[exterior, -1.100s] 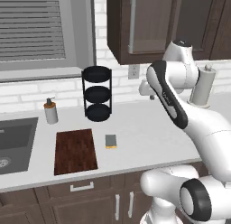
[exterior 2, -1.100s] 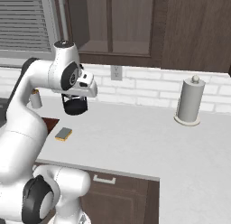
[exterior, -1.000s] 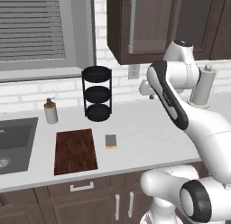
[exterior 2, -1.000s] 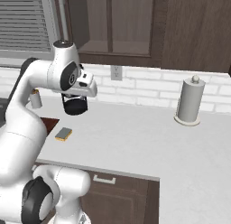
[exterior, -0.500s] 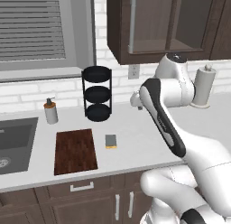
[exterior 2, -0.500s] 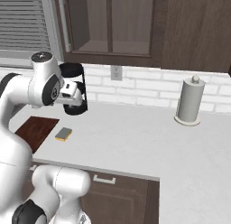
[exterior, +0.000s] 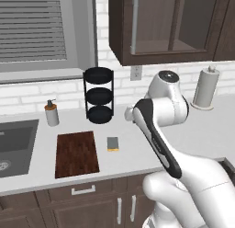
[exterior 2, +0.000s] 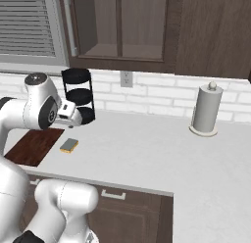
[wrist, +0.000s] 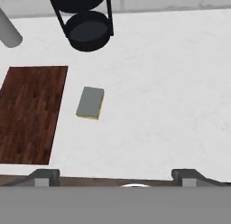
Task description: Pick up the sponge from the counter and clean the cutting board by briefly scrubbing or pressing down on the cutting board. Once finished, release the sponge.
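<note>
We're high over the surface (wrist: 171,83) w/ the pincer (wrist: 115,175) empty; its two tips sit at the lower edge of the hand view, far apart, so it reads as spread, pinching nothing. The height makes sense to us as an approach pose: from up here the hand cam takes in both task items at once.

The sponge (wrist: 90,102) lies flat, grey-green side up, left of centre in the hand view, yellow layer showing along its right edge. In the left base view it's centre-left (exterior: 113,143); in the right base view, left of middle (exterior 2: 69,145). The cutting board (wrist: 30,112) lies flat at the left of the hand view, just beside the sponge but not touching; a strip of bare surface runs between. Placed so close, the carry should be short, we'd judge.

A black tiered rack (wrist: 85,20) stands at the top of the hand view, beyond both, near enough to watch on descent. Next step, as we see it: centre over the sponge, then drop.
</note>
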